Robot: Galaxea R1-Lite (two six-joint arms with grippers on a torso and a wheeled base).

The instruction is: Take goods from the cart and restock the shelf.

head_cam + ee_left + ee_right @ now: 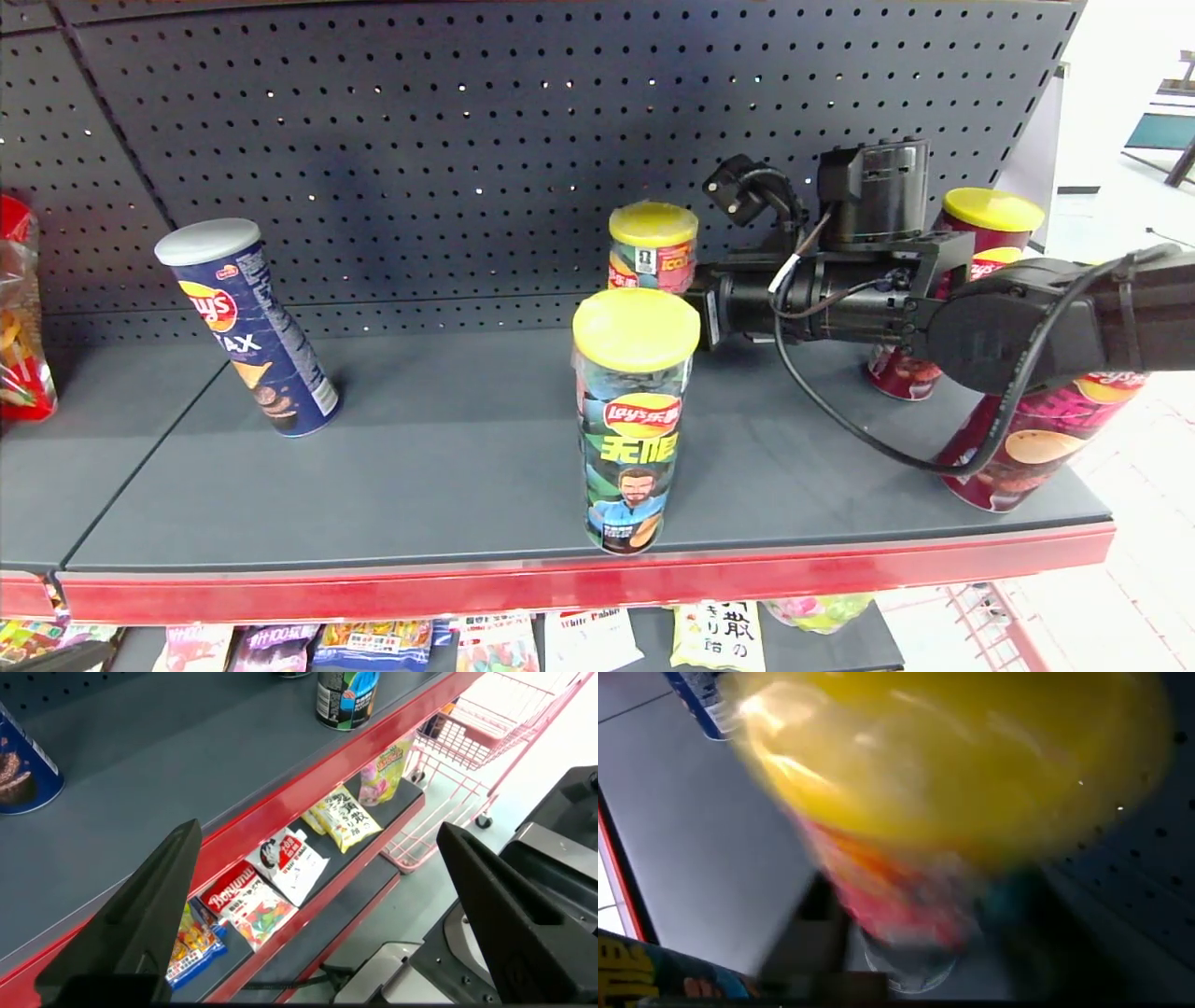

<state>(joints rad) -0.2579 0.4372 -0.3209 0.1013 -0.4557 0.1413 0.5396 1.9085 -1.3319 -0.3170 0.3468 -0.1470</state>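
head view: can (635, 420) at shelf edge (560, 586)

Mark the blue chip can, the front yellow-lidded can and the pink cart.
blue chip can (257, 331), head view, middle of its body
front yellow-lidded can (636, 329), head view, its lid
pink cart (486, 737), left wrist view, wire basket side

Our right arm (1027, 322) comes in from 3 o'clock and stretches level toward 9 o'clock, wrist (822, 301) straight. Our left gripper (313, 910) has its fingers (140, 924) spread wide.

Snack packets (588, 639) on the lower tier, red crisp bag (19, 355) far left, pale floor (1158, 560)
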